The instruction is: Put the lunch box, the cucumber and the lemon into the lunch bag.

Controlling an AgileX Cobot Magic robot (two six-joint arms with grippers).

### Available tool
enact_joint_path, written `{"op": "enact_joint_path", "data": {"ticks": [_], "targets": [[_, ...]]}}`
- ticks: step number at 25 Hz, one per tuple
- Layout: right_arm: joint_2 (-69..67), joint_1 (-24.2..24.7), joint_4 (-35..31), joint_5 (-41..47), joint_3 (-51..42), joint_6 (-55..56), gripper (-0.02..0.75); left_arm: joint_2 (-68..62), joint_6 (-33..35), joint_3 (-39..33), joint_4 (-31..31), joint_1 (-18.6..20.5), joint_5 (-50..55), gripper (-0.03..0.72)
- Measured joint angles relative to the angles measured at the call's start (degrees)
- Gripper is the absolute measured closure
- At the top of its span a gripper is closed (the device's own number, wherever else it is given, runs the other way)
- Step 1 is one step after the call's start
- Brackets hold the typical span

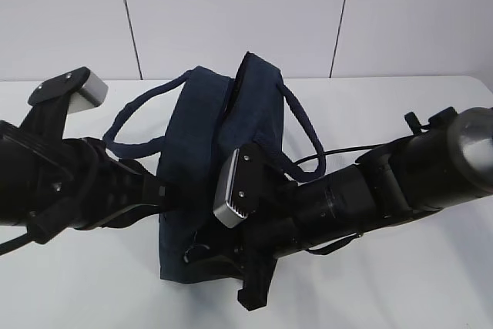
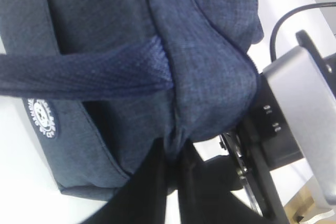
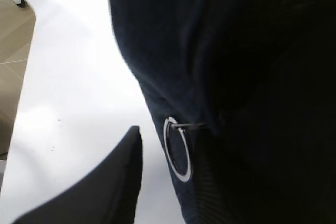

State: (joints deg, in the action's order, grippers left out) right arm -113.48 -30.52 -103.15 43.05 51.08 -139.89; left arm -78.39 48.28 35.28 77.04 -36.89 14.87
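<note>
The navy lunch bag (image 1: 200, 136) stands mid-table with its top gaping. My left gripper (image 2: 171, 146) is shut, pinching a fold of the bag's fabric (image 2: 173, 129) on its left side, below a handle strap (image 2: 89, 72). My right gripper (image 1: 250, 287) reaches across to the bag's near end. One finger (image 3: 126, 171) shows there, apart from the cloth, beside the metal ring pull (image 3: 177, 150). Its other finger is lost in the dark. The lunch box, the cucumber and the lemon are out of view.
The white table (image 1: 400, 283) runs to a pale wall behind. The bag's loop handles (image 1: 304, 132) hang out to both sides. The right arm's silver camera block (image 1: 235, 186) sits in front of the bag. The table's edge and the floor (image 3: 13, 77) show in the right wrist view.
</note>
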Motion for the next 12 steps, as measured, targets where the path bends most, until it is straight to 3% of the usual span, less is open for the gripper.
{"op": "enact_joint_path", "data": {"ticks": [12], "targets": [[-0.4, 0.0, 0.1, 0.4, 0.0, 1.5, 0.496, 0.0, 0.0, 0.0, 0.0, 0.0, 0.0, 0.681]]}}
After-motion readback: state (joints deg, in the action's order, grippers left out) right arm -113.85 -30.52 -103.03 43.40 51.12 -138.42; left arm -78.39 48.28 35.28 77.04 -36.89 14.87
